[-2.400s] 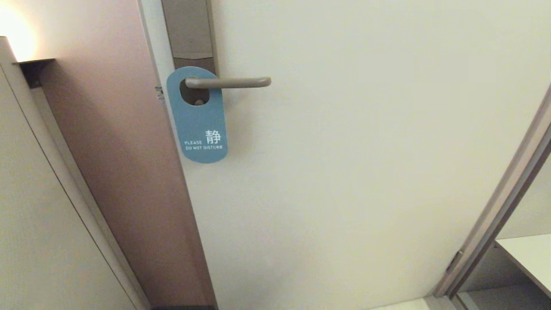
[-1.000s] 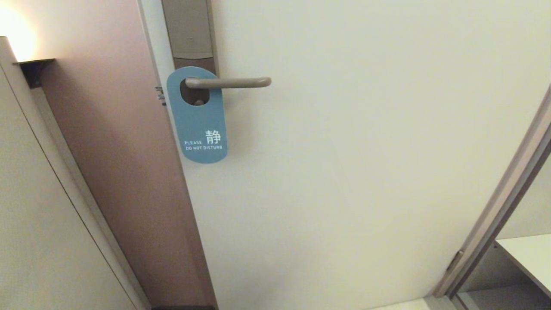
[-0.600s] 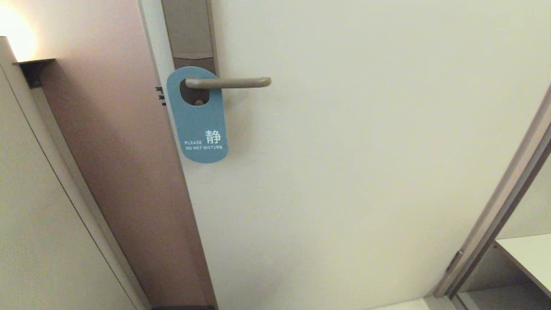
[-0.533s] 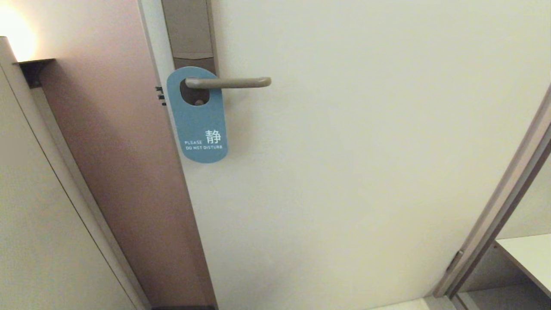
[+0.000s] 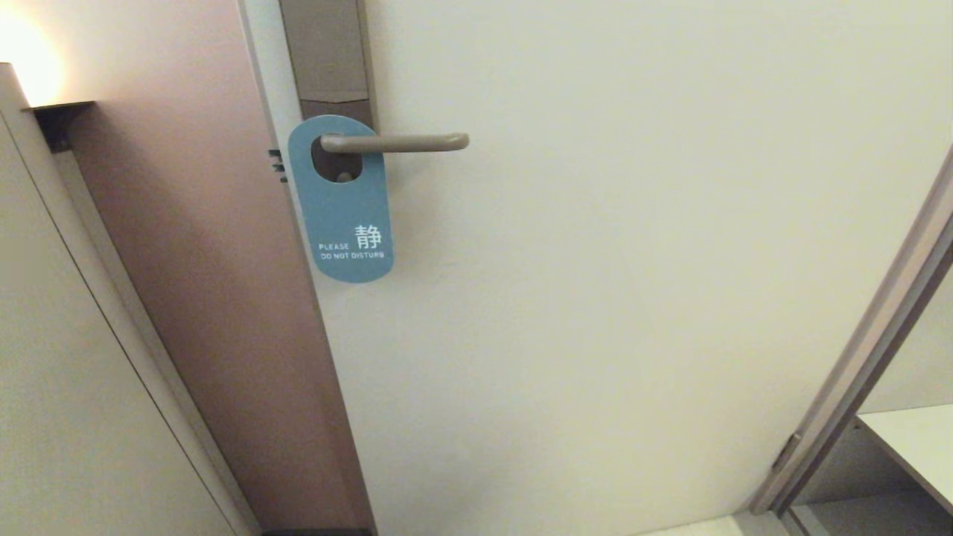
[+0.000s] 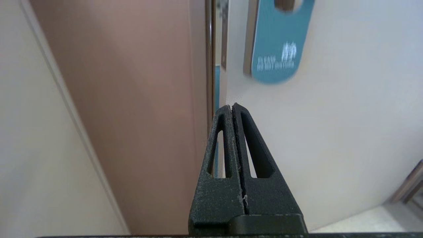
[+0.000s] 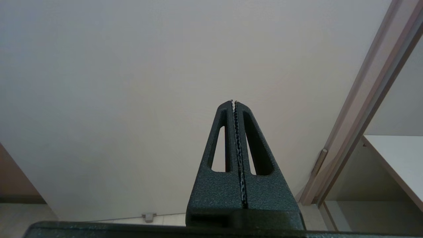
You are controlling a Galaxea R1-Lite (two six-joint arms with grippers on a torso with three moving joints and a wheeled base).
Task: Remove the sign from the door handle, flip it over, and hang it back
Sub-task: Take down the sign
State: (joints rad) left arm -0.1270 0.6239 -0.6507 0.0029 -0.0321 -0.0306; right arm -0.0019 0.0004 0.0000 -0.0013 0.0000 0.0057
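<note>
- Left tool (image 6: pixel 232 106) has its two black fingers pressed flat together and grips nothing; its wrist view shows it pointing up at the door edge, below the sign and apart from it.
- Sign (image 5: pixel 341 199) hangs on the door handle (image 5: pixel 394 141), blue face outward, white "PLEASE DO NOT DISTURB" near its lower end; the oval hole at the top is threaded over the lever close to the backplate (image 5: pixel 325 52).
- From the left tool, the sign (image 6: pixel 279 43) lies up and ahead, slightly toward the door's face, and its rounded lower end is the part nearest the fingertips.
- Long axis of the sign runs vertically down the door; the handle's long axis runs level, its free rounded end pointing to the robot's right. My judgement: the sign must slide that way along the lever to come off.
- Left arm is the nearer one, since the sign shows in its wrist view alone.
- Right tool (image 7: pixel 234 101) is likewise closed on nothing, facing bare door (image 7: pixel 132 82) well to the right, beside the frame (image 7: pixel 373 92).
- Neither arm appears in the head view.
- Count: one sign, one door handle, one backplate, two tools.
</note>
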